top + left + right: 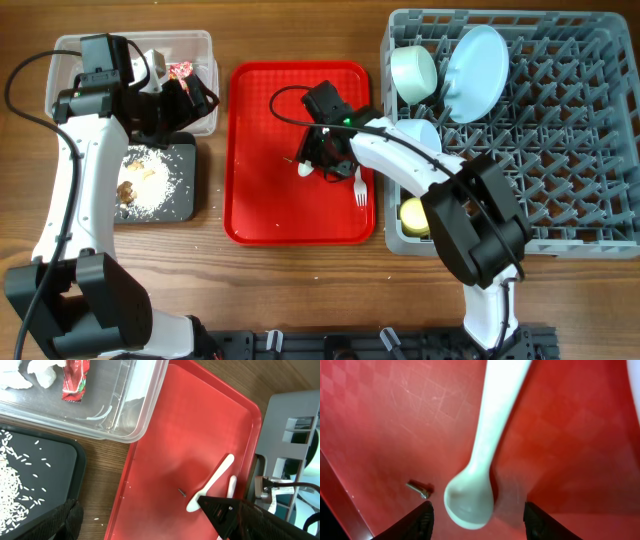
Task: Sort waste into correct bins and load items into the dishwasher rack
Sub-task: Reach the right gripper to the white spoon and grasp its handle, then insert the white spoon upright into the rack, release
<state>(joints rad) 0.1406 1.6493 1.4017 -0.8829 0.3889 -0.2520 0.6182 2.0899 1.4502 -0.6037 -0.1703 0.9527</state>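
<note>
White links (65, 200) — black joints (475, 225), cables (22, 95)

We see a wooden tabletop (300, 290) carrying four things. The flat red tray (260, 200) lies directly under our right hand (318, 162), with the grey rack (580, 150) just beside it on that hand's right. The clear tub (205, 45) sits under our left hand (185, 95), and the black tray (185, 200) lies just behind that hand, nearer our base.

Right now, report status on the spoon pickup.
Left gripper open by clear tub. Right gripper open, straddling white spoon on red tray. Dark screw beside it.
</note>
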